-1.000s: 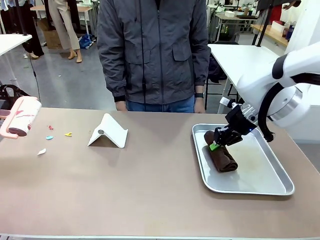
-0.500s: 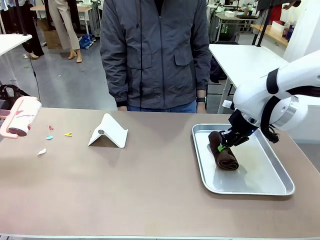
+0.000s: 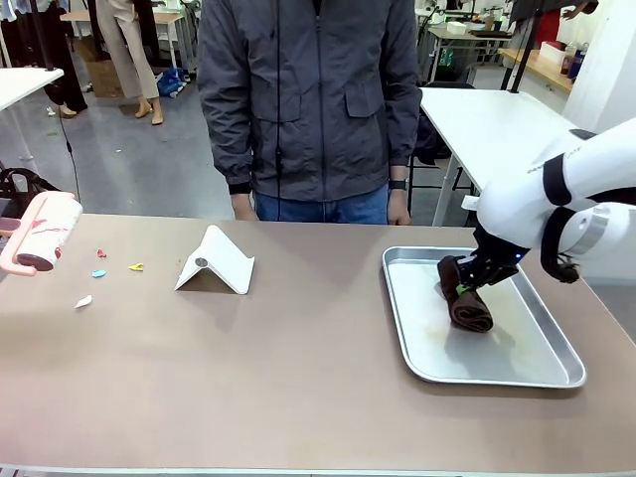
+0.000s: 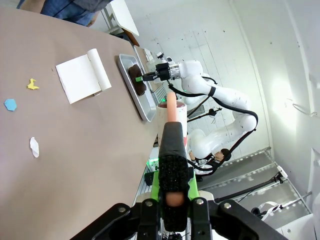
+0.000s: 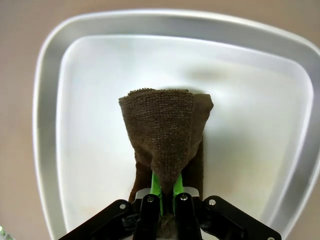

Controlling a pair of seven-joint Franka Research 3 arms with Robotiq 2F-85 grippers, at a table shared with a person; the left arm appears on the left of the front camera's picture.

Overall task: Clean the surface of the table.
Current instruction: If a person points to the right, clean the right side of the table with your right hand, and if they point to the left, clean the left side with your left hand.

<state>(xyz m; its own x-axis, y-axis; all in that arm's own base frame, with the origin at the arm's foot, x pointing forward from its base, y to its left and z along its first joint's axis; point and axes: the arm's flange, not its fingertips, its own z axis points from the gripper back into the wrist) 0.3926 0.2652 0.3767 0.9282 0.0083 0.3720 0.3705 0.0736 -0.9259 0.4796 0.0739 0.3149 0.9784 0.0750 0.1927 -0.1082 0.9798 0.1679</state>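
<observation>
The right hand (image 3: 462,289) was clamped shut on a raised fold of a brown cloth (image 3: 470,306). Its green pads (image 5: 156,184) pinched the near end while the rest of the cloth lay on the floor of the silver tray (image 3: 517,343). The step looked like wiping the tray's floor with the cloth. Doing it well would probably mean keeping it low against the tray's floor as it slid across, lightly enough that the tray was not dragged along. The right arm reached in from the right, its wrist bent down and the fingers angled toward the tray's middle. The brownish tabletop (image 3: 298,368) stretched beneath the tray and across to the person. Small paper scraps (image 3: 98,273) were scattered near its left end, well apart from the cloth. There the left hand (image 4: 173,187) was closed on the handle of a pink lint roller (image 3: 45,234).
</observation>
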